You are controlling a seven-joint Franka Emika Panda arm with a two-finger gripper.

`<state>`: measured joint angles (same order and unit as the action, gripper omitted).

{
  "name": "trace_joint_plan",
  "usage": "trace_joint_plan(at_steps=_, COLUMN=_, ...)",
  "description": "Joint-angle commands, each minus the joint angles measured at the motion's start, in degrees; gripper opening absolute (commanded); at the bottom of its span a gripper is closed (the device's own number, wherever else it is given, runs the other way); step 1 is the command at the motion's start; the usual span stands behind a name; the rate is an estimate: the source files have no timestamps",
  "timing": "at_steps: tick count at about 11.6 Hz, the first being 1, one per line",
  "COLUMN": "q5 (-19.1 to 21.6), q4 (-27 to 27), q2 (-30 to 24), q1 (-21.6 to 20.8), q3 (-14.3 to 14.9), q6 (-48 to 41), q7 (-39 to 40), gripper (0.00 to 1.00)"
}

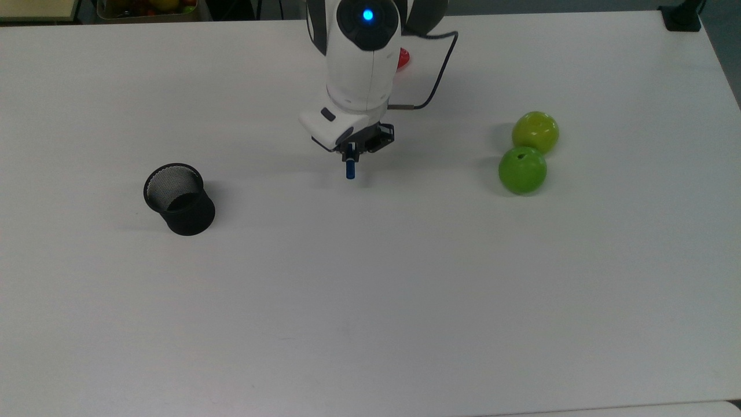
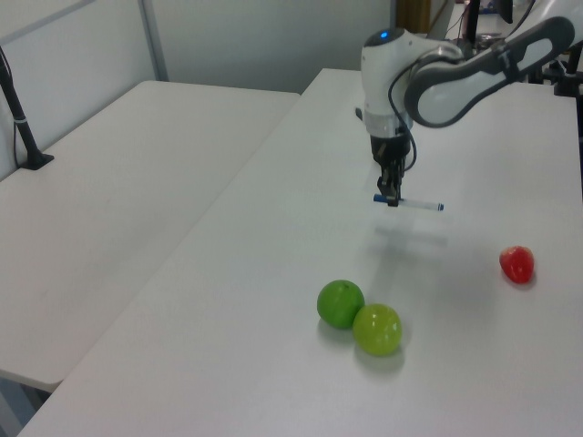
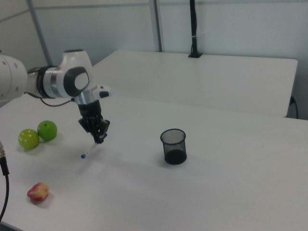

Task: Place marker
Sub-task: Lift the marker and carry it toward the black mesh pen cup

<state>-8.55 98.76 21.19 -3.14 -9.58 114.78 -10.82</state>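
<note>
Above the white table [image 1: 405, 301], the pincer [image 2: 393, 198] pinches the marker [image 2: 414, 204] level.

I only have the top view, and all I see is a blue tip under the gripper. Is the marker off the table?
Observer: Yes. In the left view the marker hangs clear of the table, with its shadow apart below it.
Operator: Where is it gripped?
Observer: The gripper has its jaws shut near one end; the white body sticks out to the left view's right.
Operator: Level?
Observer: The right view shows it slanting down, free end away from the mesh cup.
</note>
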Motion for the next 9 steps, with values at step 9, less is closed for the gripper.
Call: trace_joint_plan(at_steps=9, q5=0.12, q4=-15.35, q2=-10.64, q1=2.78, q3=0.96, q6=-26.10, q7=3.53, gripper=0.11)
